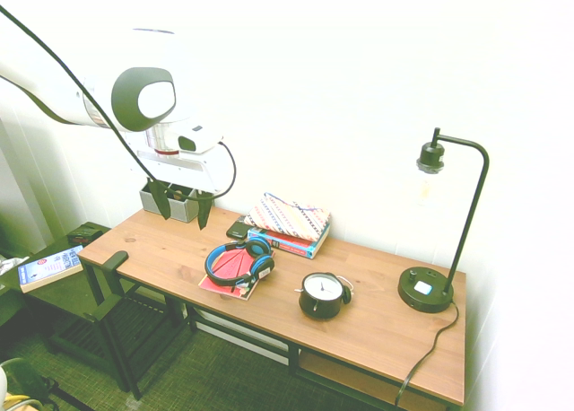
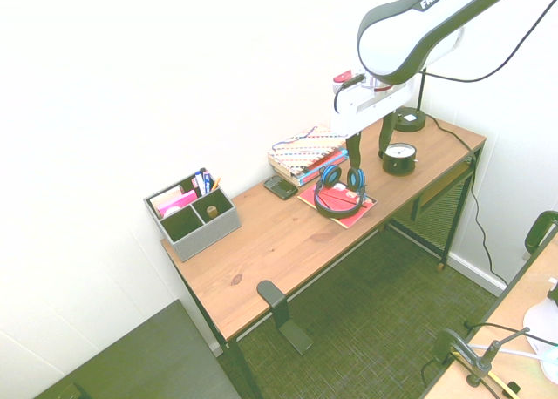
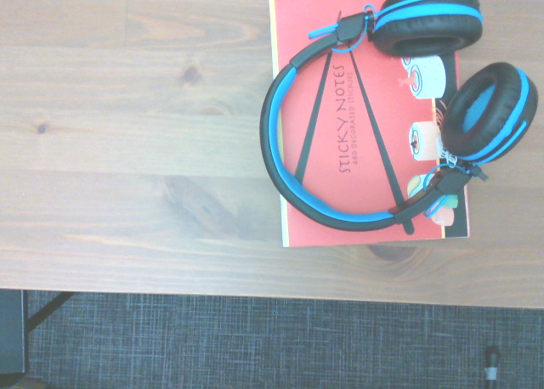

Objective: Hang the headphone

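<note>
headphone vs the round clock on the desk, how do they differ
The headphone has a bright blue band and lies flat on a red booklet; the clock is black with a white face and lies face up on the bare desk. The headphone is an open loop, the clock a solid disc. The headphone looks wider.

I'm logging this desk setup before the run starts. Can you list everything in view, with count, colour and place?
headphone: one, blue and black, flat on the sticky notes book
sticky notes book: one, red, mid-desk
alarm clock: one, black, between headphone and lamp
desk lamp: one, black, at the desk's end
stack of books: one, patterned top, by the wall
organizer: one, grey, at the other end
hook: one, black, on the desk's front edge
desk: one, wooden
gripper: one, open, above the desk
</note>
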Controlling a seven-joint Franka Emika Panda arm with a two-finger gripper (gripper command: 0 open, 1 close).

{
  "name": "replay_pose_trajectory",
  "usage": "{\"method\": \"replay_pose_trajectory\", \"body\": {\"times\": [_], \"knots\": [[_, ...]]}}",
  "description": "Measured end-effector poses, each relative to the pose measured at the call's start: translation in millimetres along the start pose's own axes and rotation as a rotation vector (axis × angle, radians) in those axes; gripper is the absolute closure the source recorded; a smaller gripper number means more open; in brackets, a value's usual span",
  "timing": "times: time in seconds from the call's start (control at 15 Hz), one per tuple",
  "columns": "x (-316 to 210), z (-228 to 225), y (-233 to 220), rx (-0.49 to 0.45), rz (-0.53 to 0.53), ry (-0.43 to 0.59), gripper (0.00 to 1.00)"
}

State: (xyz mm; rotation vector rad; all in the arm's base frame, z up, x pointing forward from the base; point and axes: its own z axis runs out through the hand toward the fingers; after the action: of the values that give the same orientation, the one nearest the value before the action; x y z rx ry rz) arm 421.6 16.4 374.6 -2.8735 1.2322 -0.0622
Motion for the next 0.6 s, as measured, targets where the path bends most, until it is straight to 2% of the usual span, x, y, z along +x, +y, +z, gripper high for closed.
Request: {"method": "replay_pose_trajectory", "body": {"times": [0.13,0.2,0.4,0.6], "knots": [[0,1,0,0.002,-0.003,-0.004,0.00],[1,2,-1,0.007,-0.041,0.003,0.00],[5,35,-10,0.031,-0.222,0.033,0.00],[5,86,-19,-0.013,-0.373,0.027,0.00]]}}
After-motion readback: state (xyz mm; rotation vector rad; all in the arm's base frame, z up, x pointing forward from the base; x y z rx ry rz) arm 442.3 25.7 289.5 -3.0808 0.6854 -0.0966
